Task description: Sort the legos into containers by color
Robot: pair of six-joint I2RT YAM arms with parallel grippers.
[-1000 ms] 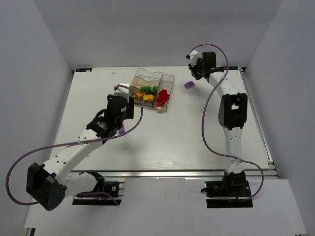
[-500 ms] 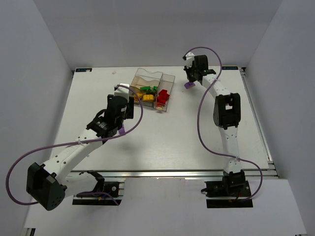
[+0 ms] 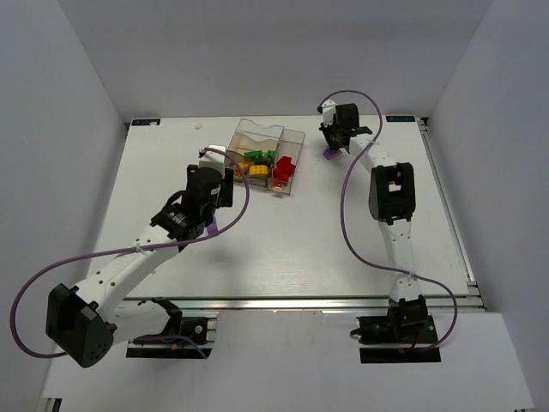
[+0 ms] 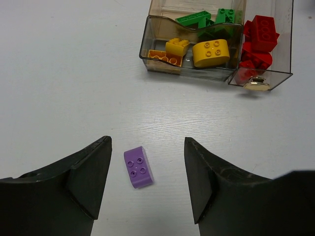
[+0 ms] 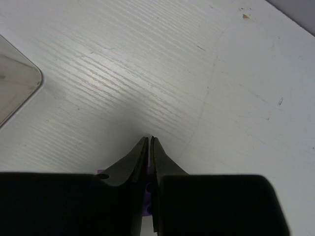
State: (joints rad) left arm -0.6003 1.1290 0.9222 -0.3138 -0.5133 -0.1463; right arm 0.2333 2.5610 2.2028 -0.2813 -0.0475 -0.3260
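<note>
**One robot arm closed in on a purple brick beside a part-filled sorting box**

The left gripper (image 4: 146, 143) hung spread wide over a purple brick (image 4: 138, 167), which lay studs-up and askew on the table (image 4: 69, 73). It was near the box (image 4: 187, 74), which held yellow, green and red bricks (image 4: 210, 52) in separate sections. The right gripper (image 5: 149, 141) was pinched almost shut low over a second purple brick (image 3: 328, 153) on the box's right; whether it actually gripped that brick could not be told. A clean pick on the left would likely mean turning the wrist so the fingers meet the brick's long sides. The arm would then descend straight, squeeze firmly and lift clear of the box wall before releasing.
</note>
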